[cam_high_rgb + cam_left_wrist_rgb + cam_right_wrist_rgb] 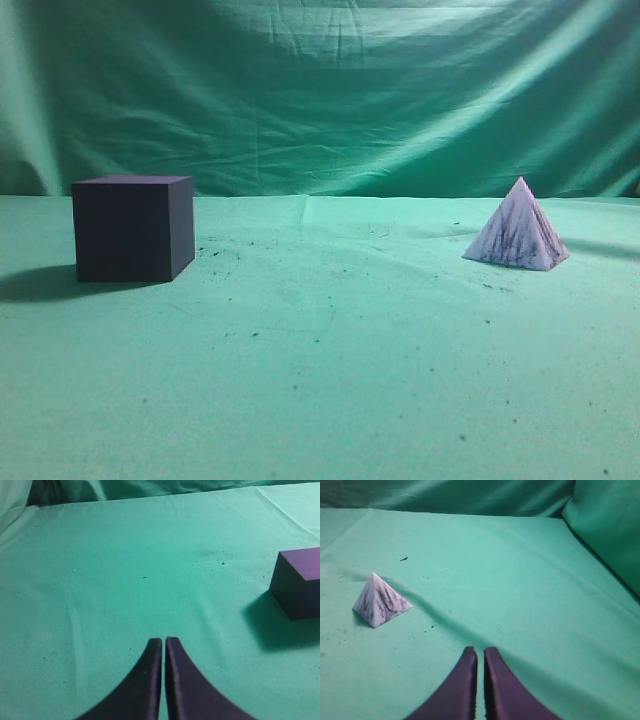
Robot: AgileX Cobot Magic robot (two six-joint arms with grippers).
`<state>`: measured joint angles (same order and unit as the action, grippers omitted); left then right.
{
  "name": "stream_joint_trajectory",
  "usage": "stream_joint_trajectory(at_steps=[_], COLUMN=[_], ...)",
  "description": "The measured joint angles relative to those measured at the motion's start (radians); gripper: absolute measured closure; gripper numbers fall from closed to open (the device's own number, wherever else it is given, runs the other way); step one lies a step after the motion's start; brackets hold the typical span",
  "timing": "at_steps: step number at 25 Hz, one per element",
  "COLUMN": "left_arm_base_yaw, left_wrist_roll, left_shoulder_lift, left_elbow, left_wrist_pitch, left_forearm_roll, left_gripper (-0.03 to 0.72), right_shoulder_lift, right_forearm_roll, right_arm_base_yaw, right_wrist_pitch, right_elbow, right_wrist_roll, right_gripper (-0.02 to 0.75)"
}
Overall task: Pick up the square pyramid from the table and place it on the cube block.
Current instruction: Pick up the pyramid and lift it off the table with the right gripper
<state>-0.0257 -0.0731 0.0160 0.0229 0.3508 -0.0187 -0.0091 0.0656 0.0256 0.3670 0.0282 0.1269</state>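
The square pyramid [517, 229], white with dark marbled streaks, stands upright on the green table [330, 360] at the right. It also shows in the right wrist view [380, 601], far left of my right gripper [480, 651], which is shut and empty above bare cloth. The dark cube block [132, 228] stands at the left of the table. In the left wrist view the cube block [302, 582] sits at the right edge, well right of my left gripper [163, 641], which is shut and empty. Neither gripper shows in the exterior view.
A green cloth backdrop [320, 90] hangs behind the table. A fold of cloth rises at the right in the right wrist view [605, 535]. Small dark specks dot the cloth between the two blocks.
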Motion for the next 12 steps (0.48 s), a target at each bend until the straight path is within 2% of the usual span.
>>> stream_joint_trajectory(at_steps=[12], left_arm_base_yaw=[0.000], left_wrist_roll=[0.000], left_shoulder_lift=[0.000], left_elbow=[0.000], left_wrist_pitch=[0.000], left_forearm_roll=[0.000], left_gripper=[0.688], right_shoulder_lift=[0.000], right_forearm_roll=[0.000], right_arm_base_yaw=[0.000], right_wrist_pitch=[0.000], right_elbow=[0.000], right_wrist_roll=[0.000], right_gripper=[0.738])
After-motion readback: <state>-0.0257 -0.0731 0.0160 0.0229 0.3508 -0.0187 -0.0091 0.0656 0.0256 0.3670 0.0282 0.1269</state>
